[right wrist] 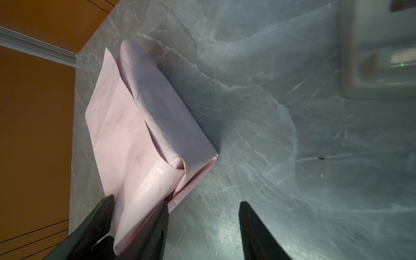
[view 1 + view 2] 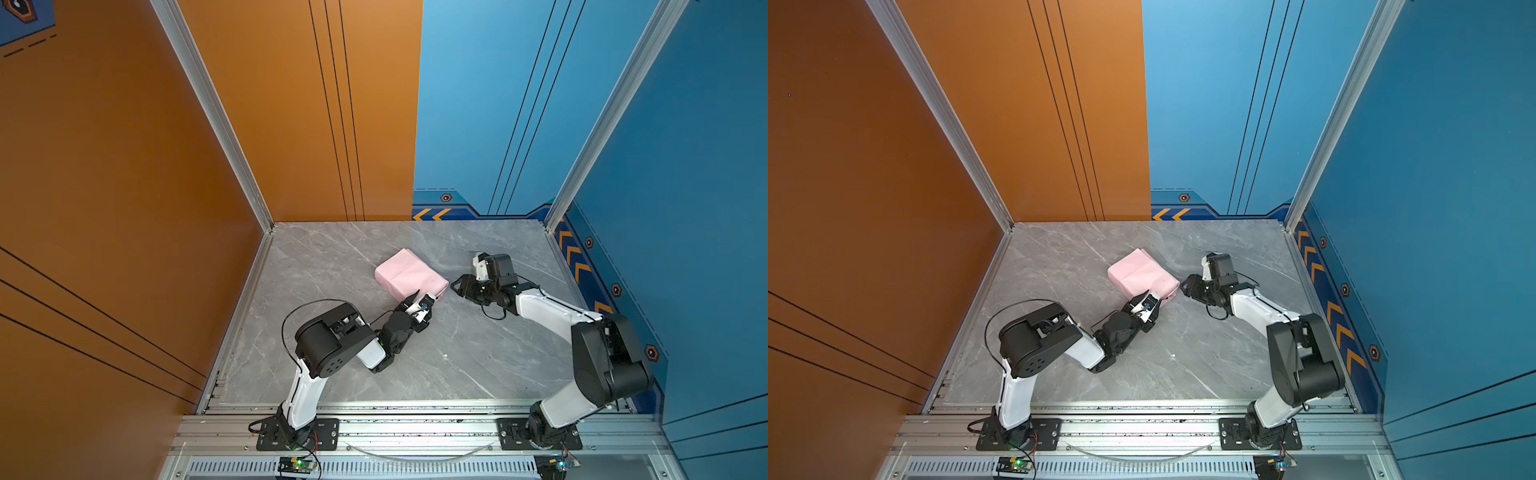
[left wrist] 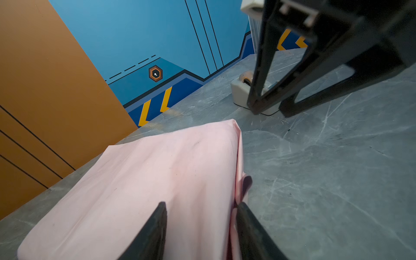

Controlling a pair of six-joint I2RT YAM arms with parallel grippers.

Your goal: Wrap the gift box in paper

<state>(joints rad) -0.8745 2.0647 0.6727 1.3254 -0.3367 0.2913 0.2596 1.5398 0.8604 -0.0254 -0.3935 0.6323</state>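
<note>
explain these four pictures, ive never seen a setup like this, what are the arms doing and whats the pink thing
Two robot arms are bolted along one edge of a grey table. Two pictures look down from two overhead cameras; the other two come from cameras on the arms' wrists. The pink lump is the paper, folded into a parcel; no box shows, so it is presumably inside. The left tool has its fingers apart over the parcel's near end; whether it pinches the paper I cannot tell. The right tool is open beside the parcel, holding nothing. The beige block nearby is a tape dispenser.
</note>
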